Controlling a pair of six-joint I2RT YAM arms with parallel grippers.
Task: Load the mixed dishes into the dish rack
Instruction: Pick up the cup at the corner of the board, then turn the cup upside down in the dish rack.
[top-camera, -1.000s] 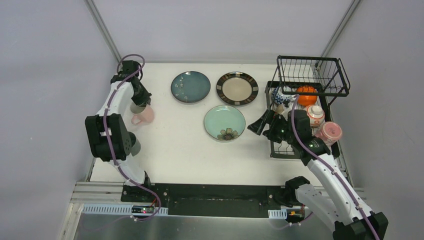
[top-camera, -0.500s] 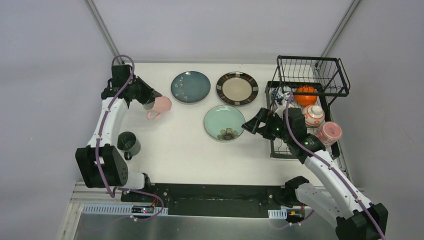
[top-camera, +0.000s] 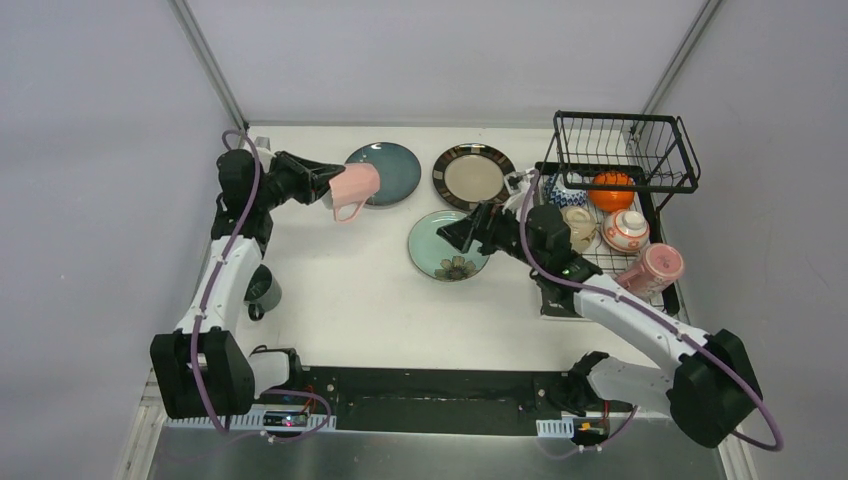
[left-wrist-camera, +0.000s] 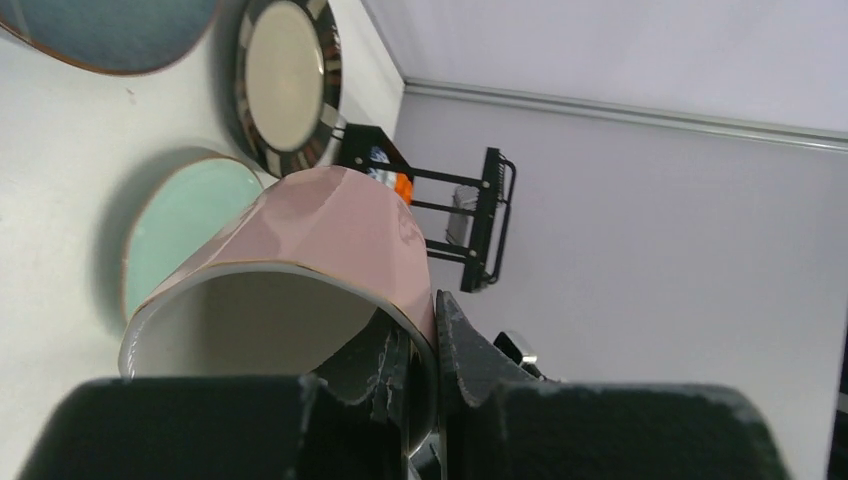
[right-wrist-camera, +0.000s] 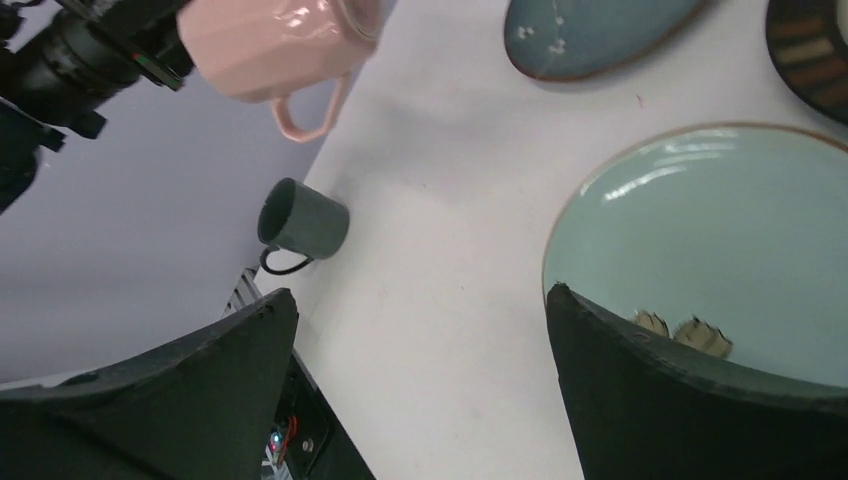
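Observation:
My left gripper (top-camera: 328, 185) is shut on the rim of a pink cup (top-camera: 355, 187) and holds it on its side in the air over the left edge of the dark teal plate (top-camera: 389, 170). The cup fills part of the left wrist view (left-wrist-camera: 320, 240). My right gripper (top-camera: 462, 230) is open and empty above the mint green plate (top-camera: 440, 252), which shows in the right wrist view (right-wrist-camera: 720, 230). The dark-rimmed beige plate (top-camera: 474, 176) lies behind it. The black dish rack (top-camera: 655, 148) at the right holds an orange bowl (top-camera: 613, 190), a red-patterned bowl (top-camera: 630, 230) and another pink cup (top-camera: 655, 268).
A dark grey mug (top-camera: 262, 289) stands on the table at the left, also seen in the right wrist view (right-wrist-camera: 300, 222). Grey walls close in the table on three sides.
My left gripper has lifted the pink cup off the table and carried it right toward the teal plate. My right gripper has swung left out of the rack to above the mint plate.

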